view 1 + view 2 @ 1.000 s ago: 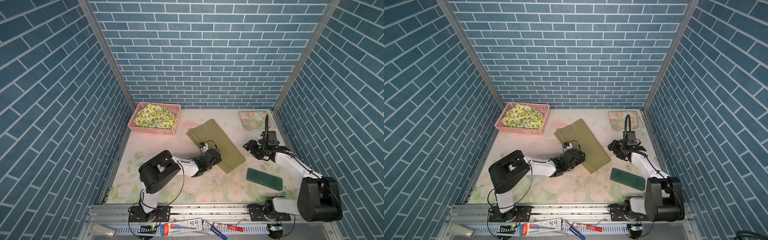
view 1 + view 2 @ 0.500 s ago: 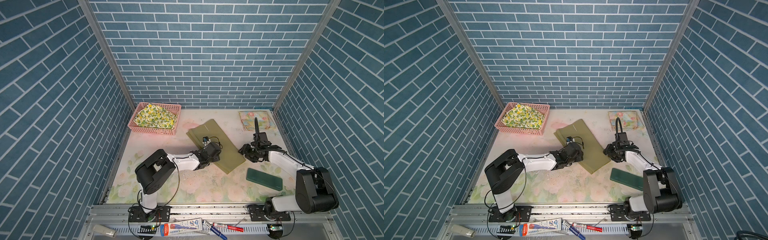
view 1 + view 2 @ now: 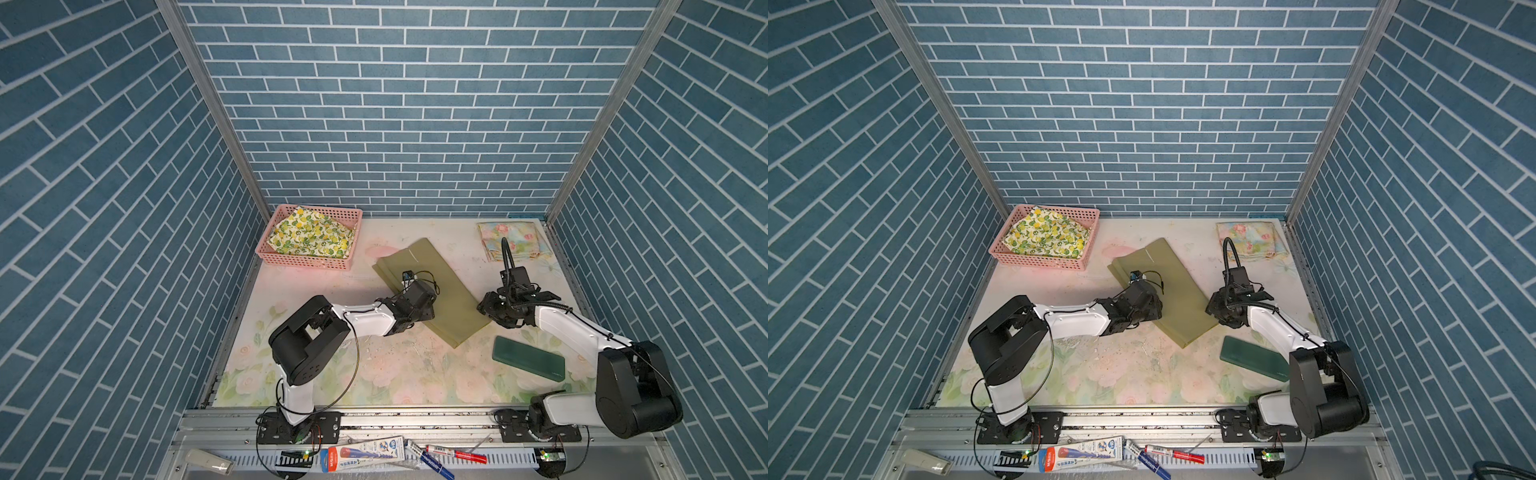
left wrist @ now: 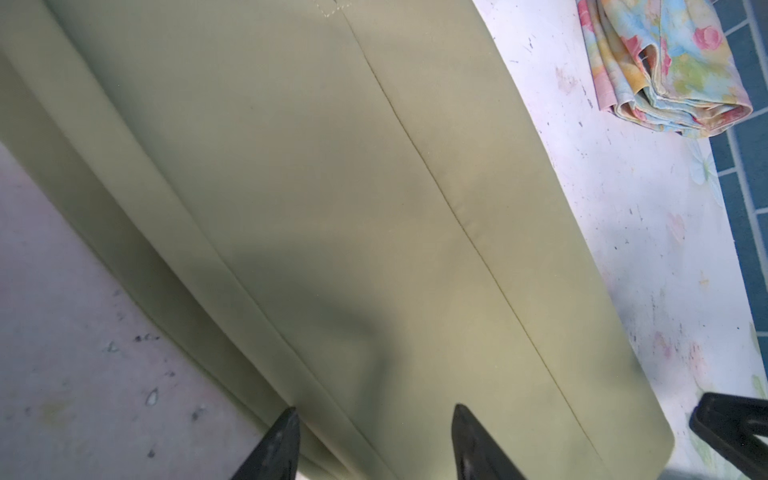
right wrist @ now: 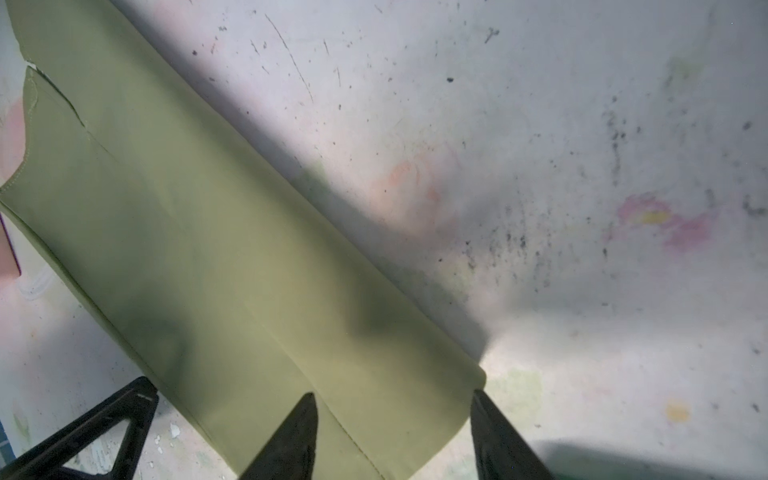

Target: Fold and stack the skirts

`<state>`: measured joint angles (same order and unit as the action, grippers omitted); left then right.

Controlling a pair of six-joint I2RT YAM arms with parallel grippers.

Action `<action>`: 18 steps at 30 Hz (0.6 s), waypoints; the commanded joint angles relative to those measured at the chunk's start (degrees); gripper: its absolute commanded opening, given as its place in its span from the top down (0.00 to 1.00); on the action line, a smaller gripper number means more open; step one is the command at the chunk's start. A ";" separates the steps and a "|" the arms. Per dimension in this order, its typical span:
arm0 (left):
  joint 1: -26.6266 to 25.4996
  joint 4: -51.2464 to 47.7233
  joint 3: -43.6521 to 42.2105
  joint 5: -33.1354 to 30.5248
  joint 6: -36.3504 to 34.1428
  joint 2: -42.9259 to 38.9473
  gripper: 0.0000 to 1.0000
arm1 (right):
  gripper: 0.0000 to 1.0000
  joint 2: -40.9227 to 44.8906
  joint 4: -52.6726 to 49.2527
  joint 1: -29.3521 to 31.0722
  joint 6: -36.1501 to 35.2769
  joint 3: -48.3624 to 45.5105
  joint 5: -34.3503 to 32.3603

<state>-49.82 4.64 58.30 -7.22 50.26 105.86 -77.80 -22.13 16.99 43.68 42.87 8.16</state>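
One dark green block [image 3: 528, 358] lies nearest me on the right, with bare table [image 3: 395, 374] open to its left. Beyond it the olive green skirt [image 3: 457, 307] lies flat in a long diagonal strip mid-table. From above, the wrists cover both sets of fingertips, and the wrist views cut the fingers off at the frame. The left gripper [image 4: 374, 415] holds its jaws apart over the skirt's layered left edge. The right gripper [image 5: 392, 397] spreads its jaws across the near right corner, cloth flat beneath. Far right, the folded floral skirt [image 3: 523, 239] sits by the wall, partly behind a cable. Far left, the lemon skirt [image 3: 311, 237] fills the pink basket [image 3: 307, 261], its lower part hidden.
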 commanded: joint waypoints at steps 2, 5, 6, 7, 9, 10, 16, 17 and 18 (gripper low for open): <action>0.69 1.24 -1.76 1.32 -0.83 -0.24 0.41 | 0.41 -1.25 -0.56 0.72 1.74 -1.30 -0.57; 0.87 2.02 -2.86 1.33 -0.58 -0.95 0.41 | 0.42 -2.04 0.64 0.91 2.37 -1.80 -0.03; 0.96 2.20 -3.17 1.27 -0.46 -1.22 0.41 | 0.41 -2.32 0.78 1.02 2.46 -1.84 0.12; 1.04 2.30 -3.41 1.23 -0.44 -1.34 0.41 | 0.42 -2.73 0.93 1.12 2.47 -1.83 0.23; 1.30 2.72 -3.91 1.39 -0.31 -1.69 0.41 | 0.42 -3.47 1.11 1.41 2.56 -1.83 0.24; 1.37 2.98 -4.13 1.36 -0.21 -1.82 0.41 | 0.42 -3.73 1.41 1.51 2.55 -2.02 0.19; 1.79 4.39 -5.44 1.52 0.58 -2.20 0.41 | 0.49 -7.01 3.39 1.99 2.55 -2.19 0.37; 1.88 4.50 -5.63 1.55 0.67 -2.48 0.41 | 0.54 -7.52 3.58 1.99 2.47 -2.10 0.07; 2.00 4.50 -5.79 1.43 0.64 -2.80 0.41 | 0.59 -8.09 3.88 1.99 2.38 -1.96 -0.02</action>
<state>-48.40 8.47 53.60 -5.87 50.63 105.10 -84.33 -19.68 18.55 44.99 42.02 8.49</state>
